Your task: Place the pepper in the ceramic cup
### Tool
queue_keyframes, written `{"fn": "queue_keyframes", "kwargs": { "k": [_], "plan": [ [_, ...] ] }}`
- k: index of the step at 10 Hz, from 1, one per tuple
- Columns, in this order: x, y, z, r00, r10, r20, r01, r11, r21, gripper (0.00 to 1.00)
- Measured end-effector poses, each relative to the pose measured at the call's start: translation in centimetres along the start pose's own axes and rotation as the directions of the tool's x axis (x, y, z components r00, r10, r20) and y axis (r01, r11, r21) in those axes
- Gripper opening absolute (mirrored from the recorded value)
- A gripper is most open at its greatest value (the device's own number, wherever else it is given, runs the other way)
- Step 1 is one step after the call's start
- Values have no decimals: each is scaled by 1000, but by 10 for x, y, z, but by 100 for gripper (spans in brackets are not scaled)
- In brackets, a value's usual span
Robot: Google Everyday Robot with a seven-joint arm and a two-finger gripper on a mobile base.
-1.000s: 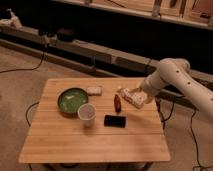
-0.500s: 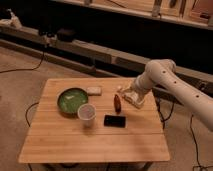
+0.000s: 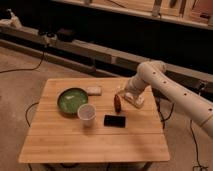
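Pepper (image 3: 117, 104) lies on the table (image 3: 75, 142), right of centre. Gripper (image 3: 121, 95) is still on its way to it; it is not gripping yet. Cup (image 3: 86, 113) stands well to the left, just beside the green bowl (image 3: 71, 100). Risk: a shallow pinch on the tapering body may let the pepper slip or roll. Phone (image 3: 115, 120) lies near the carry path, and a low transfer could tip the narrow cup.

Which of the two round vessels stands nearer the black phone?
The white ceramic cup, narrower than the green bowl; the gripper is still on its way to the pepper, farther right.
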Motion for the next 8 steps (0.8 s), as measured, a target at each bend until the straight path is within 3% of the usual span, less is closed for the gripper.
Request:
{"fn": "queue_keyframes", "kwargs": {
  "k": [5, 8],
  "plan": [
    [-5, -9, 41, 998, -43, 42, 44, 999, -7, 65],
    [-11, -6, 64, 995, -53, 81, 55, 998, -29, 65]
  ]
}}
